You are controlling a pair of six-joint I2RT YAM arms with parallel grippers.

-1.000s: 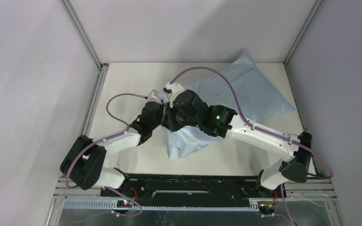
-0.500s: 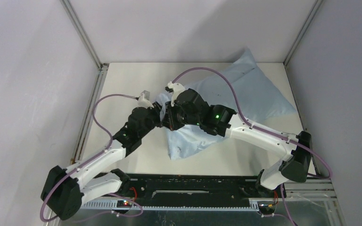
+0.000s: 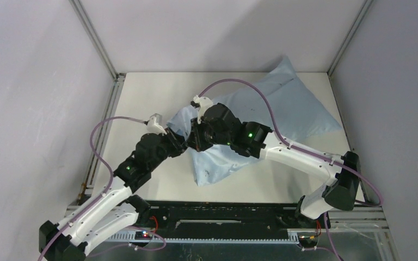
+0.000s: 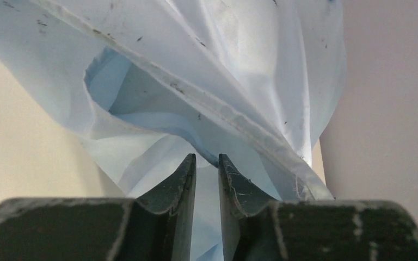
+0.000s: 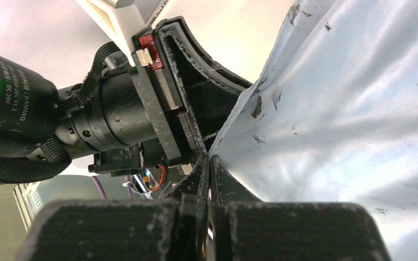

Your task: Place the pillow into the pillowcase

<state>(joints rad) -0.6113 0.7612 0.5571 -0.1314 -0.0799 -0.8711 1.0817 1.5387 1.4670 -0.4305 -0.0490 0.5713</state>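
Note:
The light blue pillowcase [image 3: 283, 103] lies from the table's middle to the back right, where it bulges full. No white of the pillow shows; it is hidden. My right gripper [image 3: 194, 136] is shut on the pillowcase's near-left edge, and the fabric [image 5: 348, 109] runs up from its closed tips [image 5: 209, 160]. My left gripper [image 3: 180, 142] faces it from the left. Its jaws [image 4: 207, 159] stand a narrow gap apart, and the hem of the case's open mouth [image 4: 141, 92] dips to the fingertips. I see no cloth pinched between them.
Grey walls enclose the white table [image 3: 141, 98] on three sides, with metal posts at the back corners. The left arm's black wrist [image 5: 114, 114] sits close in front of the right gripper. Purple cables loop over both arms.
The left arm has drawn back toward the near left and its gripper has risen a little. Its jaws went from shut to slightly apart. The right arm and its grip held still.

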